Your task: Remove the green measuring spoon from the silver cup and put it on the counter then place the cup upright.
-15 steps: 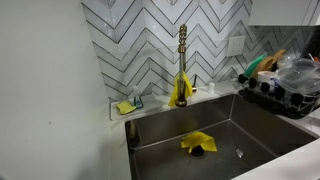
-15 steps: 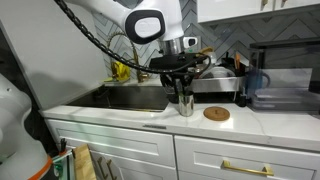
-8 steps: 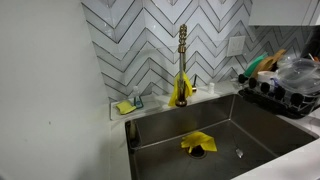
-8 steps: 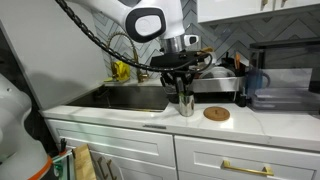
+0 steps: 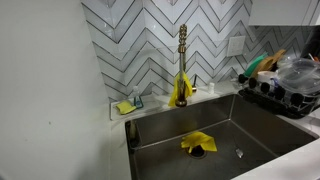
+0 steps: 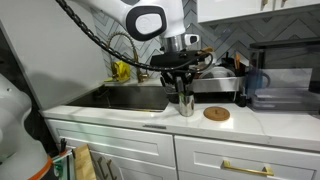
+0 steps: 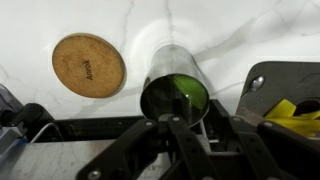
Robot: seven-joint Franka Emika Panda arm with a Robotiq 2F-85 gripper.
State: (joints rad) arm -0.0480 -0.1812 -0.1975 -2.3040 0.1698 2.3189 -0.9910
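- One second brings no visible change: the black pincer (image 6: pixel 182 92) hangs in the same place over the silver metal cup (image 6: pixel 185 104), and nothing on the pale white bench (image 6: pixel 110 112) has shifted.
- The cup stands upright on the bench, just beside the steel sink (image 6: pixel 130 97) and near a round cork coaster (image 6: pixel 216 113).
- From the wrist, the pincer (image 7: pixel 183 125) sits at the near rim of the cup (image 7: pixel 172 60), jaws partly drawn in. Whether they clamp the rim, a handle or nothing cannot be told.
- A green patch (image 7: pixel 178 93) fills part of the cup's mouth, probably the green measuring spoon, not yet on the bench.
- The stillness suggests a pause. If that green is the spoon, the removal step looks undone, while the cup already stands upright.
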